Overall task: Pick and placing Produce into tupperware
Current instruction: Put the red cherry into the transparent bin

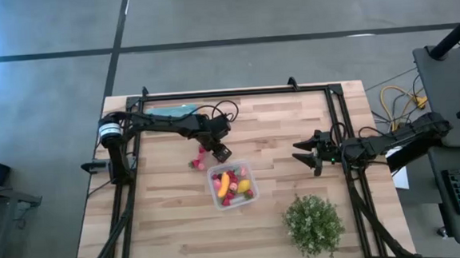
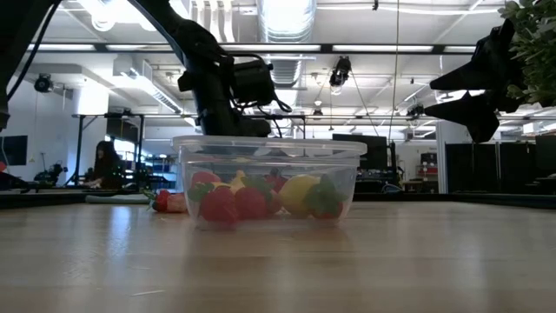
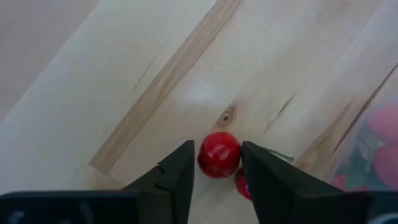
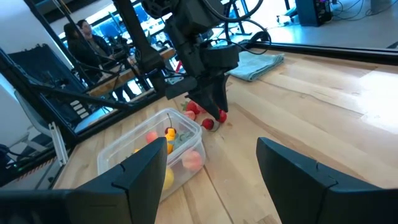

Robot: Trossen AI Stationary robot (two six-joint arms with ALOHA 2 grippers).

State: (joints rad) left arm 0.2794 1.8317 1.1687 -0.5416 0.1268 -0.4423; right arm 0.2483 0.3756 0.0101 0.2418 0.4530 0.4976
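Note:
The clear tupperware [image 1: 233,185] stands mid-table with several red, yellow and green produce pieces inside. A few red and pink pieces [image 1: 198,159] lie on the wood just beyond its far left corner. My left gripper [image 1: 219,154] points steeply down among them, shut on a round red berry [image 3: 219,154]. A second red piece [image 3: 242,183] lies right beside that berry. My right gripper [image 1: 304,155] waits open at the table's right side, level, with nothing between its fingers. My left gripper pinches the red berry by its two opposite sides [image 3: 202,155] between its two fingers [image 3: 180,168]. The fingers come from above, slanting steeply down. The berry rests on the wooden tabletop beside the tupperware's wall.
A green leafy bush [image 1: 313,224] stands near the front right. A teal cloth [image 1: 173,112] lies at the far edge by the left arm's base. A black frame [image 1: 236,90] runs round the table. People [image 4: 81,37] sit in the room beyond.

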